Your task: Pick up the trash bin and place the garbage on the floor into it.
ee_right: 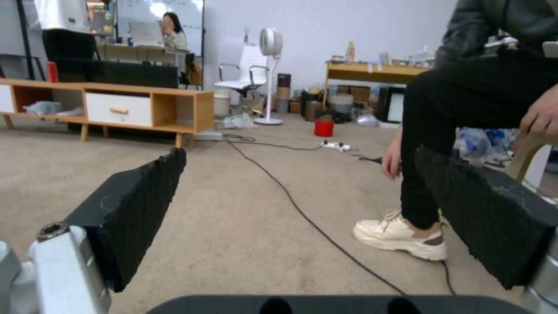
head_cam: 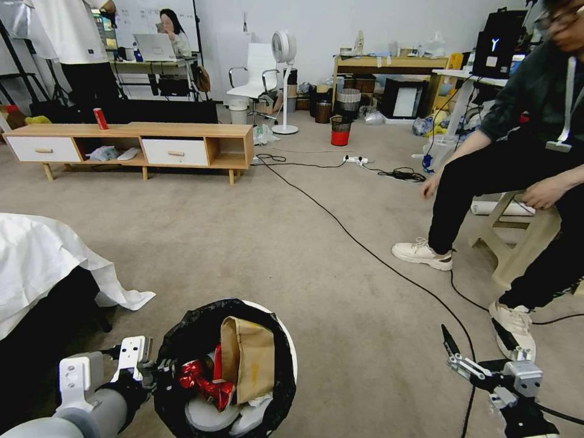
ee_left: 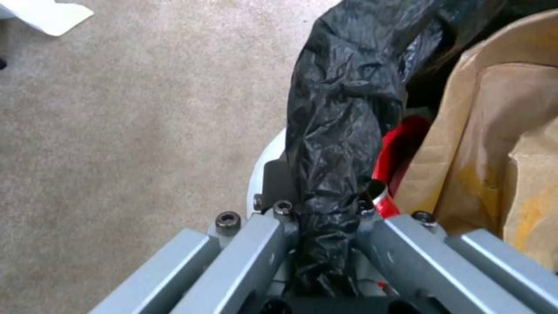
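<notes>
Carpet floor (head_cam: 243, 231) spreads out ahead of me, crossed by a black cable (head_cam: 340, 228) that runs from beside the low wooden cabinet (head_cam: 140, 144) diagonally down toward my right gripper (head_cam: 480, 353). On my right a person sits on a plastic stool (head_cam: 517, 243), and their white sneakers (head_cam: 423, 253) rest on the carpet close to that cable. On my left a white sheet (head_cam: 48, 255) drapes down to the carpet. Farther back stand a small red bin (head_cam: 340, 132), a white pedestal fan (head_cam: 284, 79) and an upright red can (head_cam: 100, 118) on top of the cabinet.

I have the trash bin (head_cam: 286, 347) at the bottom of the head view, just in front of me, upright with its mouth facing up toward the camera. My left gripper (head_cam: 159, 368) is clenched on the black bag (ee_left: 343, 113) where it folds over the near-left side of the rim; in the left wrist view the crinkled plastic is pinched between the two grey fingers (ee_left: 256, 248). Inside the bin I see a brown paper bag (head_cam: 249, 359) standing on end, its long axis running up and leaning against the far wall, a crushed red can (head_cam: 204, 380) beside it, and white tissues (head_cam: 213, 417) at the bottom.

My right gripper hangs low at the lower right with its black pads (ee_right: 128, 209) spread well apart and nothing between them, pointing out across the carpet toward the seated person's shoe.
</notes>
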